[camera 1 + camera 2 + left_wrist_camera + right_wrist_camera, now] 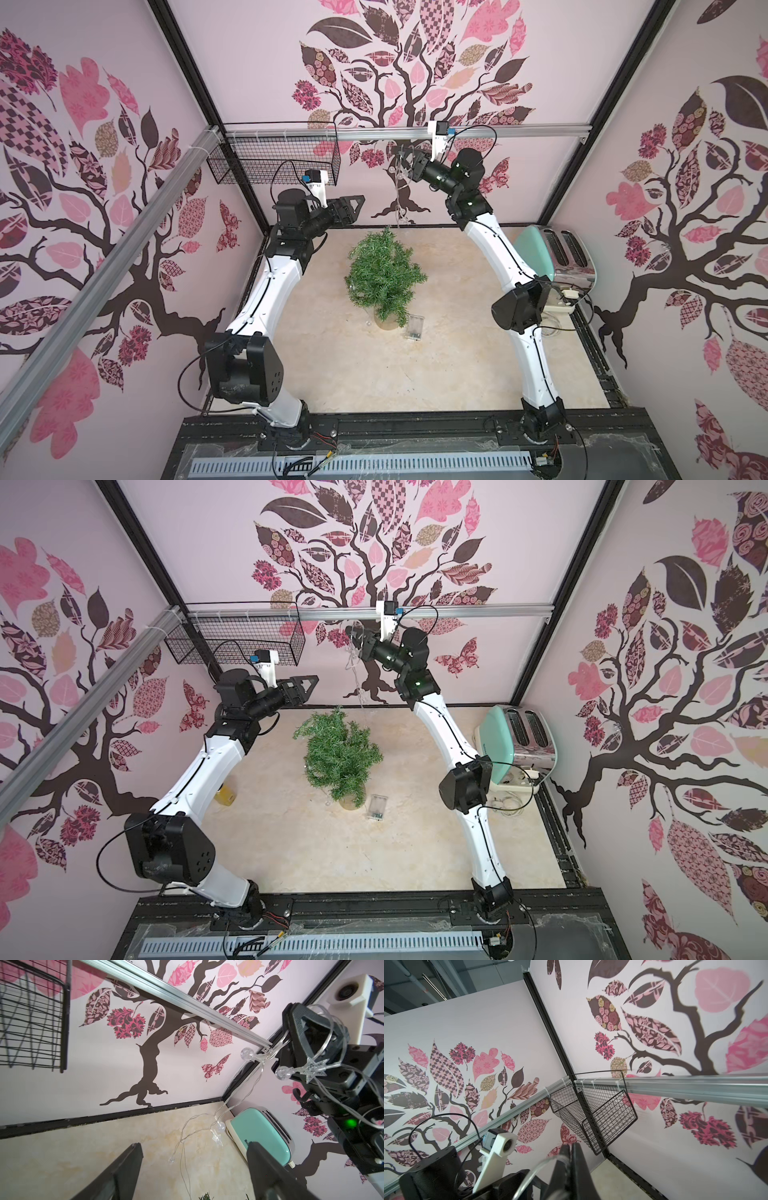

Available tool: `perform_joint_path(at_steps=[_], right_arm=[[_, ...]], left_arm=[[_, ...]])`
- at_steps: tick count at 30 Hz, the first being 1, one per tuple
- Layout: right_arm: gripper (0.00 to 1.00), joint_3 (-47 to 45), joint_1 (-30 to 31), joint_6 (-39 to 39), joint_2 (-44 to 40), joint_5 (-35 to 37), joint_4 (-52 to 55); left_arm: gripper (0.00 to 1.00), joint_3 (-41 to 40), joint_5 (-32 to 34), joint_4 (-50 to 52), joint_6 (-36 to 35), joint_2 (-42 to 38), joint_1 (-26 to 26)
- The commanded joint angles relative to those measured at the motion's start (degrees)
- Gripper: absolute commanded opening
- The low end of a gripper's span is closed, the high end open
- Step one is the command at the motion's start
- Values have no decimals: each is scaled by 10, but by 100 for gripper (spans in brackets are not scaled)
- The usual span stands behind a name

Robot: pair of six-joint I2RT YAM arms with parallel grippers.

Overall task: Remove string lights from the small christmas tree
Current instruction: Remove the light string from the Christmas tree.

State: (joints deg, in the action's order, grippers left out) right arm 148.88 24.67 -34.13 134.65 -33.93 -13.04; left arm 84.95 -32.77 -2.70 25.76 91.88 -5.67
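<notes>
Lights (pixel 398 195) clenched in R tool (pixel 404 160), upper centre of frame below rail (pixel 498 131); strand dangling twd treetop. Tree (pixel 384 272) upright mid-frame on bench (pixel 436 365); wire loop at its lower left, battery box (pixel 413 328) just beside base, lower right. L tool (pixel 360 202) released, holding nothing, left of treetop. Wire basket (pixel 274 162) upper left; toaster (pixel 552 257) far right, well apart.

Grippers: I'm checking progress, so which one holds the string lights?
The right gripper, shut on the string lights; the left gripper hangs open, holding nothing.
</notes>
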Motion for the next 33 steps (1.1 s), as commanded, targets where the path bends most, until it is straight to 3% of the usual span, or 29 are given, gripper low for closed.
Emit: perform_joint_path(at_steps=[1, 7, 16, 21, 33], right_arm=[[0, 27, 10, -38, 8, -10, -48], [0, 29, 21, -48, 14, -21, -63], [0, 27, 27, -59, 8, -56, -67], [0, -12, 33, -67, -15, -76, -96], [0, -98, 35, -149, -74, -128, -214]], left_arm=[[84, -4, -42, -86, 0, 14, -8], [85, -7, -42, -86, -44, 43, -46], [83, 14, -32, -97, -26, 88, -61], [78, 43, -19, -89, -17, 117, -62], [79, 63, 35, -87, -11, 136, -56]])
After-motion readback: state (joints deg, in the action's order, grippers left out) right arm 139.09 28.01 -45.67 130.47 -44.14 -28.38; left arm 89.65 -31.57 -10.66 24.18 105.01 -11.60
